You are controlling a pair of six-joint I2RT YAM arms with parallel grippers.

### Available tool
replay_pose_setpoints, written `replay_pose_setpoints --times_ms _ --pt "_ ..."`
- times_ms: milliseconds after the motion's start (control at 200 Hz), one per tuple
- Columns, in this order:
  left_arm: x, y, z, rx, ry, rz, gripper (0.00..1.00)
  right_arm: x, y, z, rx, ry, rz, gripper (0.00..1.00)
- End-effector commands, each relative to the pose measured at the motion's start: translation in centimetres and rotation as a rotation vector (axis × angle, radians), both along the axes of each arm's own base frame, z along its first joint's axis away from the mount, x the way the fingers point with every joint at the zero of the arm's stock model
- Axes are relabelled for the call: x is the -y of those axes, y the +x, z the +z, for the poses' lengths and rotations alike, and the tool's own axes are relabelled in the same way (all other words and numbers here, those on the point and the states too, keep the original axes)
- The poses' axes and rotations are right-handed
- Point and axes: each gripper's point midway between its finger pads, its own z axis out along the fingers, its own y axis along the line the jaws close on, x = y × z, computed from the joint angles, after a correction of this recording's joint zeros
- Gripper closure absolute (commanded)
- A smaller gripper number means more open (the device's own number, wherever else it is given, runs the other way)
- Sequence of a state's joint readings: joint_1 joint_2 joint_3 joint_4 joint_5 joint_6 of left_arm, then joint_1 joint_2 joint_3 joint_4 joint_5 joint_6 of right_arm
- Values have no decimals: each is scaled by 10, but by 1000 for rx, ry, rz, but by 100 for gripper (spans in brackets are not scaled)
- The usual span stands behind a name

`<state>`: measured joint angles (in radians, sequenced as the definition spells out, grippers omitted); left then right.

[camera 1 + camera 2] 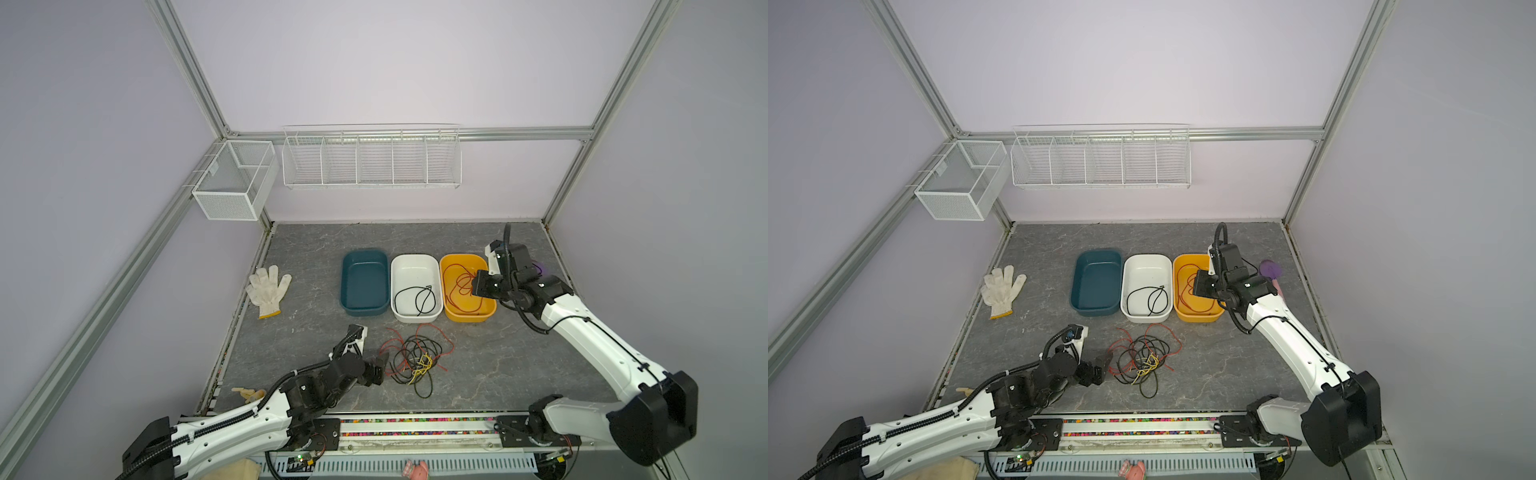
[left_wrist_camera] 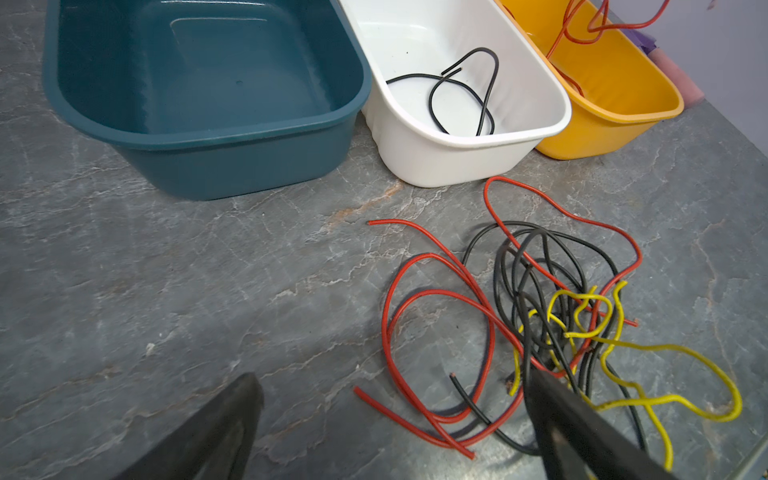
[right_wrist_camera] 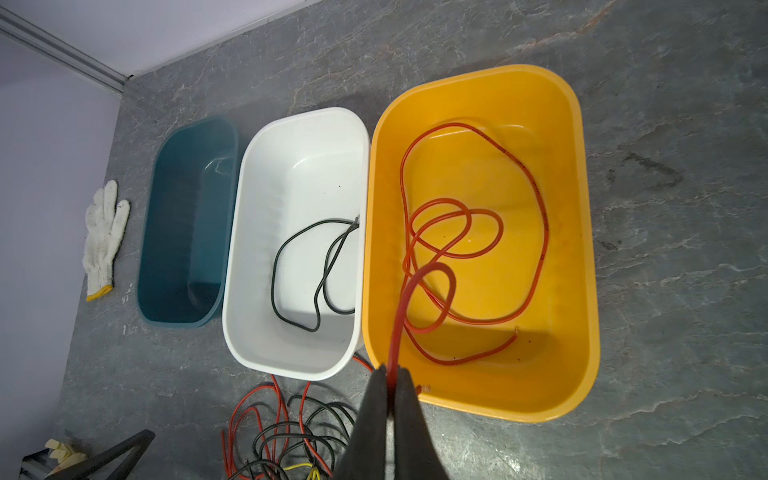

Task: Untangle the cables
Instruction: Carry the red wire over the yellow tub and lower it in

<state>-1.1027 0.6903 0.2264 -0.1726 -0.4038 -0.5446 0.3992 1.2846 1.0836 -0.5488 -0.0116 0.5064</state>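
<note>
**Cable mess up front, one red cable pinched over the yellow bin**

Closest to the robot's base, the left gripper [image 1: 381, 368] sits low over the grey marble-look table [image 1: 498, 365] with its jaws spread wide and nothing between them. It's right at the left edge of the tangle of cables [image 1: 415, 357]. In the left wrist view one dark finger [image 2: 582, 432] overlaps the pile's yellow and black strands, but I can't tell if it's actually touching them.

The tangle itself is red, black and a few short yellow wires all looped through each other, lying on the table just in front of the bins. A couple of red ends stick out loose.

Behind that there's a row of three bins side by side: a teal bin [image 1: 363, 309] on the left with nothing in it, a white bin [image 1: 415, 318] in the middle with one black cable [image 3: 273, 282] curled inside, and a yellow bin [image 1: 469, 316] on the right.

The right gripper [image 3: 390, 374] hangs above the yellow bin's near rim, clamped tight on a red cable [image 3: 399, 316] that runs down into red loops on the bin floor. Whether that's one red wire or two in there, I can't say.

Off to the left lies a white work glove [image 1: 268, 289]. On the back wall hangs a long wire rack [image 1: 372, 166], and on the left wall a mesh basket [image 1: 232, 183].
</note>
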Motion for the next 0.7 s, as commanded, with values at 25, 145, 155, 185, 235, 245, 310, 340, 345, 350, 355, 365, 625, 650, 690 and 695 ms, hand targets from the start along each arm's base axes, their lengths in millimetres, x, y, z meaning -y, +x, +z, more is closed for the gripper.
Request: replay_pose_setpoints --times_ms 25,145,155,185,235,245,310,340,345,350,355,365,625,650,690,695 --pt "1 0 0 12 -4 -3 0 -8 3 -10 -42 54 16 93" --pt "1 0 0 12 -2 -3 0 -10 4 -21 -80 58 18 94" --pt "1 0 0 12 -3 -3 0 -10 4 -21 -82 58 19 93" --pt "1 0 0 12 -3 -4 0 -9 4 -24 -91 58 17 94" --pt "1 0 0 11 -3 -4 0 -9 4 -28 -106 55 15 93" --pt "1 0 0 11 -3 -3 0 -9 4 -28 -106 55 14 93" --pt "1 0 0 11 -3 -5 0 -8 5 -33 -125 51 9 94" --pt "1 0 0 12 -3 -4 0 -7 4 -35 -135 50 9 94" --pt "1 0 0 10 -4 -2 0 -8 4 -36 -136 49 10 93" --pt "1 0 0 11 -3 -3 0 -8 4 -36 -138 49 10 94" --pt "1 0 0 11 -3 -3 0 -8 4 -37 -139 49 10 93" --pt "1 0 0 12 -3 -3 0 -8 5 -37 -140 49 10 93" --pt "1 0 0 12 -4 -4 0 -5 3 -57 -199 41 2 93" --pt "1 0 0 11 -4 -3 0 -5 3 -58 -202 42 3 94" --pt "1 0 0 12 -3 -4 0 -6 3 -60 -203 43 4 94" --pt "1 0 0 12 -3 -4 0 -6 3 -60 -203 43 5 93"
